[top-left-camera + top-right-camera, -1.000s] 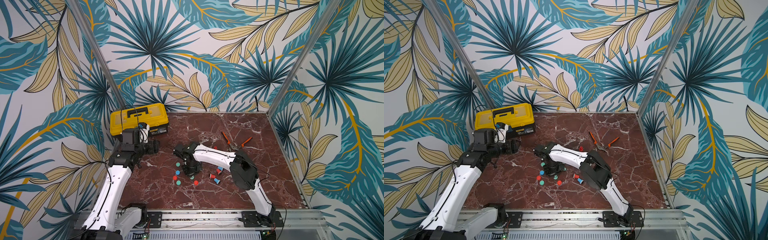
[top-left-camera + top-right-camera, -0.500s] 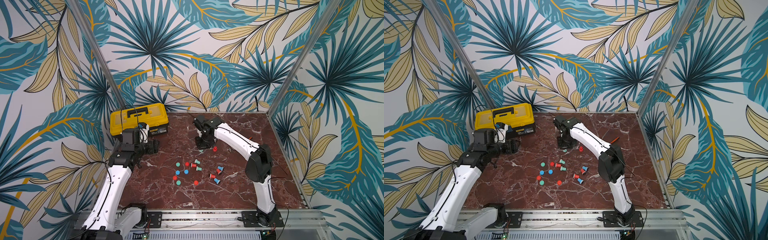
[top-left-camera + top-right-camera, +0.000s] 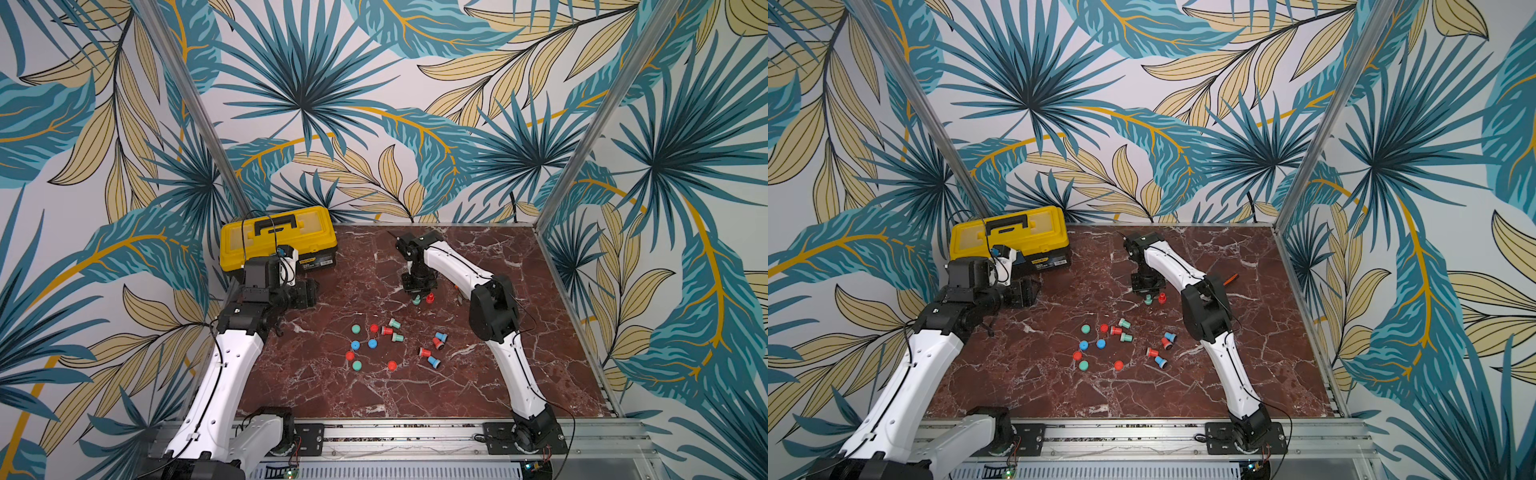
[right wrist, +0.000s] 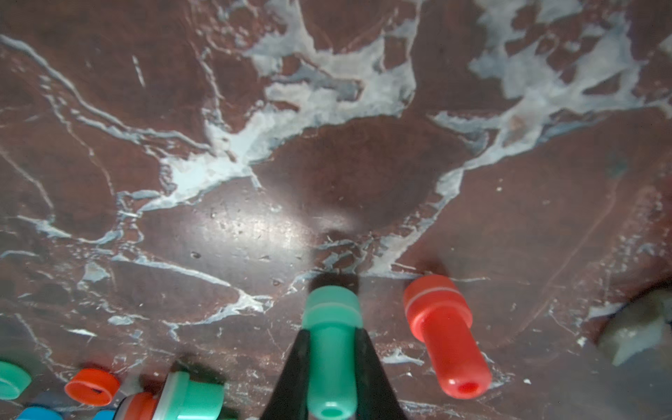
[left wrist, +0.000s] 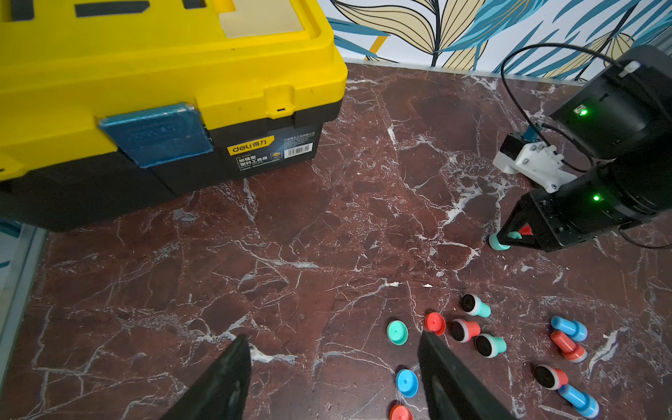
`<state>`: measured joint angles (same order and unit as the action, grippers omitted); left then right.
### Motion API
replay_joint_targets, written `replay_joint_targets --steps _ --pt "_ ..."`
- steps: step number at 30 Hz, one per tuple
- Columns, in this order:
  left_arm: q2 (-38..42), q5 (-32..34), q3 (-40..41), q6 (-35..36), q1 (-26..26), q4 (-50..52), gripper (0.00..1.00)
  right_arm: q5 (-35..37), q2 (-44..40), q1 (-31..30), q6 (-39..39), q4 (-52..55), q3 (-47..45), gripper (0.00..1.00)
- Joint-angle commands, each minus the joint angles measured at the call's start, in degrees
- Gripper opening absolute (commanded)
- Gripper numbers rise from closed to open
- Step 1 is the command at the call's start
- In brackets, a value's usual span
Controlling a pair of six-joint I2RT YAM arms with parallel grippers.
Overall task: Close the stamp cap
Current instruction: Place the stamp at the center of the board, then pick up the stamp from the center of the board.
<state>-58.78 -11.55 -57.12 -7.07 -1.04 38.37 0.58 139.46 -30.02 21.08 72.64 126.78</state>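
The right fingers (image 4: 369, 371) are closed tight on the stem of a green stamp (image 4: 331, 312), one finger on each side. The stamp stands upright with its wide end down on the tabletop (image 3: 374, 395), toward the back of it. Whether a cap already sits on that wide end cannot be told. Just beside the stamp, not touching it, a red stamp (image 4: 443, 327) also stands upright on its wide end.

The left fingers (image 5: 440, 367) are spread apart and hold nothing. They hang above the tabletop near a yellow toolbox (image 3: 278, 237), which sits closed in the back left corner.

In the middle of the tabletop lies a loose scatter of small parts. A green cap (image 5: 397, 331), a red cap (image 5: 435, 323) and a blue cap (image 5: 406, 382) lie apart from one another. Close to them, several uncapped stamps lie on their sides with their dark pads showing, among them a red one (image 5: 467, 329) and a green one (image 5: 491, 344).
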Motion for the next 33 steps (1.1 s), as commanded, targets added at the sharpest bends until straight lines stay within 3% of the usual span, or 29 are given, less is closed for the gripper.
replay_joint_targets --steps 1,11,21,28,33 --pt "0.1 0.2 -0.1 0.1 0.7 -0.9 0.75 1.3 1.9 0.1 -0.9 1.8 1.3 0.15" --pt "0.0 0.6 -0.2 0.2 0.6 -0.9 0.75 1.4 2.1 0.2 -0.9 1.6 2.1 0.37" --pt "-0.1 0.4 -0.2 0.1 0.6 -0.9 0.75 2.7 -5.1 -0.1 -1.7 2.4 3.2 0.39" --pt "-0.6 0.4 -0.4 0.1 0.7 -0.9 0.75 0.9 -15.5 -1.8 -5.3 -3.3 -6.6 0.38" --pt "-0.6 0.4 -0.4 0.1 0.8 -0.9 0.75 -3.4 -22.0 -3.7 -6.0 -11.8 -19.1 0.37"
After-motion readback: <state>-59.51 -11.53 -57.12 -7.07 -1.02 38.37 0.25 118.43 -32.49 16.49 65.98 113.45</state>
